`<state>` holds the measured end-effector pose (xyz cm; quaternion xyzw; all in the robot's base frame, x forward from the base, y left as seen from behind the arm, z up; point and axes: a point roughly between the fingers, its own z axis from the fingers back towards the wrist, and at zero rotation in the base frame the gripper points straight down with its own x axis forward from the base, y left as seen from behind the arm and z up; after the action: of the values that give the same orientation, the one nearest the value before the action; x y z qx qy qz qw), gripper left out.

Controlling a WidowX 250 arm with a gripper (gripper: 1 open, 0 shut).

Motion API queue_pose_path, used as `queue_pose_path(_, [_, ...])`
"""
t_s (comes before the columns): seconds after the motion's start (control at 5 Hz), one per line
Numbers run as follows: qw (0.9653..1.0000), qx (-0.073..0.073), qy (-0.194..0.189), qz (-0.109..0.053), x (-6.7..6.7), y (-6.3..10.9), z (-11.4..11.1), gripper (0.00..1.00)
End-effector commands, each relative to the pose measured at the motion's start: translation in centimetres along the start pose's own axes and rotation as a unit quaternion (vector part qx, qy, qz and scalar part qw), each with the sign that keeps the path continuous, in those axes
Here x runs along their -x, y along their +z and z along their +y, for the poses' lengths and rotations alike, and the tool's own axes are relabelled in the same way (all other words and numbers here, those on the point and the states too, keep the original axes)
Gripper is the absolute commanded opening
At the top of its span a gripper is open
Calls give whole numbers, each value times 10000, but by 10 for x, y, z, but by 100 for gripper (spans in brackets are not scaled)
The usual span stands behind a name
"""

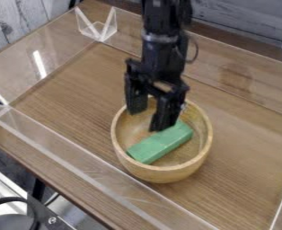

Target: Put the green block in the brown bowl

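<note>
The green block point(161, 144) lies flat inside the brown bowl point(163, 171), slanting from lower left to upper right across the bowl's floor. My gripper point(150, 106) hangs just above the bowl's back rim, pointing down, open, with nothing between its black fingers point(168, 111). The block is free of the fingers. The bowl sits on the wooden table near the front middle.
A clear plastic wall point(59, 157) fences the wooden table top along the front and left. A small clear stand point(99, 24) sits at the back left. The table edge runs along the lower left.
</note>
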<state>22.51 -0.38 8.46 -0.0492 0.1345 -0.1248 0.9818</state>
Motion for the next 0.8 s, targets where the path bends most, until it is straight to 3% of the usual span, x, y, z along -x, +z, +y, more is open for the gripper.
queue_pose_path(0.0, [9971, -49, 160, -745, 0, 56, 2, 100])
queue_pose_path(0.2, [9924, 29, 431, -1152, 5, 98, 10, 100])
queue_pose_path(0.6, [9922, -243, 679, -1015, 7, 81, -2, 100])
